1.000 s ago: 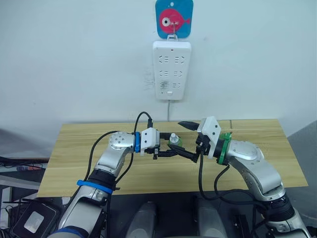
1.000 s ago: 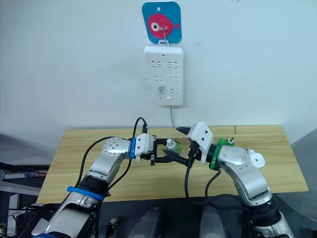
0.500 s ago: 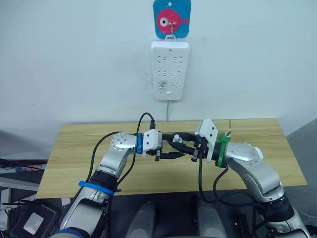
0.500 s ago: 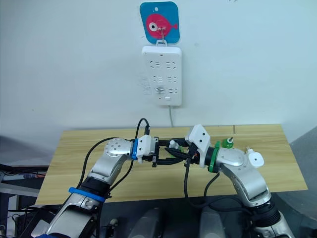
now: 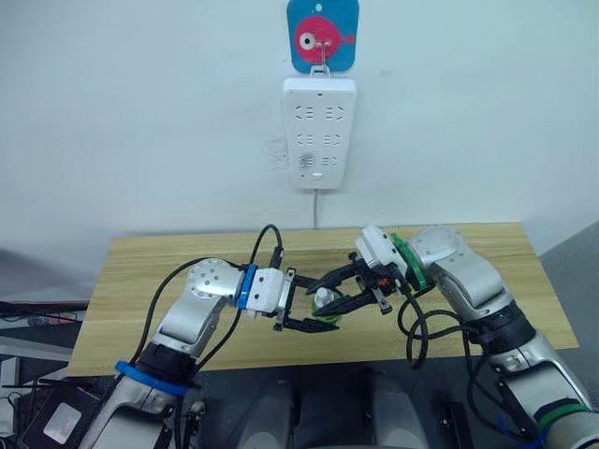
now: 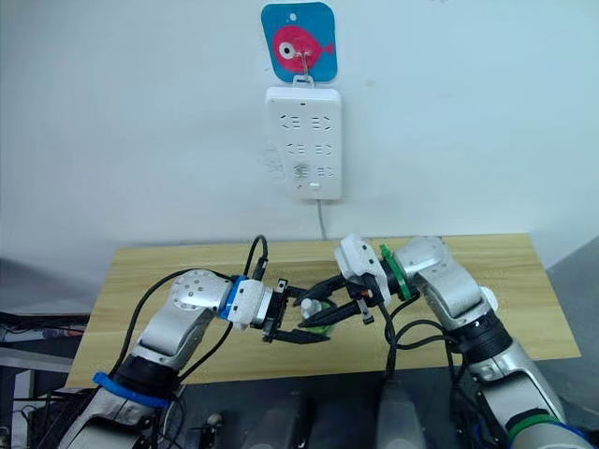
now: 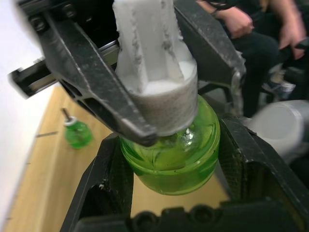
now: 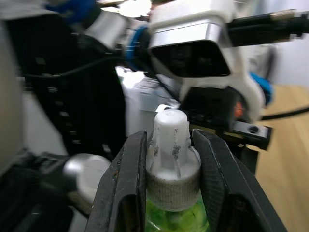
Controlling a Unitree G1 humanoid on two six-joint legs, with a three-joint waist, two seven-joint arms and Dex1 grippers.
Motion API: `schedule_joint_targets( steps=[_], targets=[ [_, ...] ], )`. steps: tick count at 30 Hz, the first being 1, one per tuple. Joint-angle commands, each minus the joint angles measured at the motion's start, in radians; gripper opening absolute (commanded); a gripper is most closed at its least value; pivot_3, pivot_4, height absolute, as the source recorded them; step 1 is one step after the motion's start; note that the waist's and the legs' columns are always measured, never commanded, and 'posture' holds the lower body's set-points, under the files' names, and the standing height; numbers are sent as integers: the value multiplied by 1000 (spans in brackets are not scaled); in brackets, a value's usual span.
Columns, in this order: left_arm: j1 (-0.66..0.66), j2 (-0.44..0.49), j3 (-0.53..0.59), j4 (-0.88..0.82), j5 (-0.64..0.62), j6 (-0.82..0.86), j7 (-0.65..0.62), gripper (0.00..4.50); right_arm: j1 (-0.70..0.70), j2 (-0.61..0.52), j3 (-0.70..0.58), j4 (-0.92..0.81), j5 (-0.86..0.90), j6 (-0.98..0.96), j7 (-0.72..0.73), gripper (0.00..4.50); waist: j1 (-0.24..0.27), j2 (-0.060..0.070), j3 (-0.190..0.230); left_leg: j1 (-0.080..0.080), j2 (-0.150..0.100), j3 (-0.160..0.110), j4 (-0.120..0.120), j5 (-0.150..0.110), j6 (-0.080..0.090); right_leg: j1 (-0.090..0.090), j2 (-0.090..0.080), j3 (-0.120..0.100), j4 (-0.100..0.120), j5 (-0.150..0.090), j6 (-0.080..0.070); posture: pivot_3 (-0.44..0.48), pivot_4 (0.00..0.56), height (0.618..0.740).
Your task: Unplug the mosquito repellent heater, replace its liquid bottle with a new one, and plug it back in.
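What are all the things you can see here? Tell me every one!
Green liquid bottle with white ribbed cap: one, held between both grippers above the table.
Small green bottle with a dark wick: one, standing on the table.
White rounded plastic heater: one, on the table, partly hidden by the right arm.
White power strip: one, hanging on the wall.
Blue hook plate with a pink fish: one, above the strip.
Light wooden table: one, against the wall.
People: arms seen, behind the grippers.
Left gripper: around the bottle's body.
Right gripper: clamped on the cap.
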Motion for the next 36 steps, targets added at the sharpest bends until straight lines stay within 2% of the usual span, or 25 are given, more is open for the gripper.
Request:
schedule_joint_targets(
  steps=[1, 4, 8, 9, 12, 15, 20, 24, 29, 33, 36],
  targets=[
    [11, -5, -43, -57, -32, -4, -45, 2248, -11, -17, -33, -17, 13, -14, 13, 1826, 7, 0, 0, 0, 0, 0, 1, 0, 0, 0, 0, 0, 0, 0, 0, 124, 241, 740],
    [-6, -11, -33, -23, -21, -14, -35, 2248, 24, -61, -50, -55, 24, 4, 20, 2837, 13, 0, 0, 0, 0, 0, 1, 0, 0, 0, 0, 0, 0, 0, 0, 110, 241, 740],
    [-52, -31, -14, 51, -8, -30, -10, 2248, 78, -164, -76, -50, -9, -74, 66, 4301, 20, 0, 0, 0, 0, 0, 1, 0, 0, 0, 0, 0, 0, 0, 0, 95, 240, 740],
    [-62, -34, -10, 67, -6, -36, -7, 2248, 87, -186, -87, -42, -14, -85, 68, 4436, 19, 0, 0, 0, 0, 1, 1, 0, 0, 0, 0, 0, 0, 0, 0, 92, 239, 740],
    [-92, -40, 7, 122, 1, -55, 4, 2248, 111, -239, -130, -36, -11, -79, 40, 4436, 18, 0, 0, 0, 0, 1, 1, 0, 0, 0, 0, 0, 0, 0, 0, 84, 238, 740],
    [-108, -40, 24, 174, 7, -73, 25, 2248, 145, -252, -193, -87, 6, -14, -68, 4436, 15, 0, 0, 0, 0, 2, 0, 0, 0, 0, 0, 0, 0, 0, 0, 79, 238, 740],
    [-108, -56, 40, 217, 24, -92, 74, 2248, 219, -192, -229, -258, -11, 88, -306, 4436, 15, 0, 0, 0, 0, 1, 0, 0, 0, -1, 0, 0, 0, 0, 0, 74, 240, 740],
    [-110, -65, 43, 221, 25, -82, 104, 2248, 273, -144, -181, -371, -54, 169, -457, 4436, 18, 0, 0, 0, 0, 1, 0, 0, 0, 0, 0, 1, 0, 0, 0, 76, 243, 740],
    [-103, -66, 31, 216, 28, -86, 107, 2248, 230, -12, -123, -361, -124, 190, -626, 4436, 12, 0, 0, 0, 0, 2, 1, 0, 0, -1, 0, 1, 1, 0, 0, 76, 241, 740],
    [-110, -73, 27, 221, 37, -96, 109, 2248, 187, 55, -83, -333, -147, 205, -670, 4436, 4, 0, 0, 0, 0, 1, 0, 0, 0, -1, 0, 1, 1, 0, 0, 79, 236, 740],
    [-112, -74, 28, 223, 41, -99, 109, 2248, 179, 55, -75, -298, -161, 182, -664, 4436, 6, 0, 0, 0, -1, 0, 0, 0, 0, 0, 0, 0, 0, 0, 0, 85, 232, 740]
  ],
)
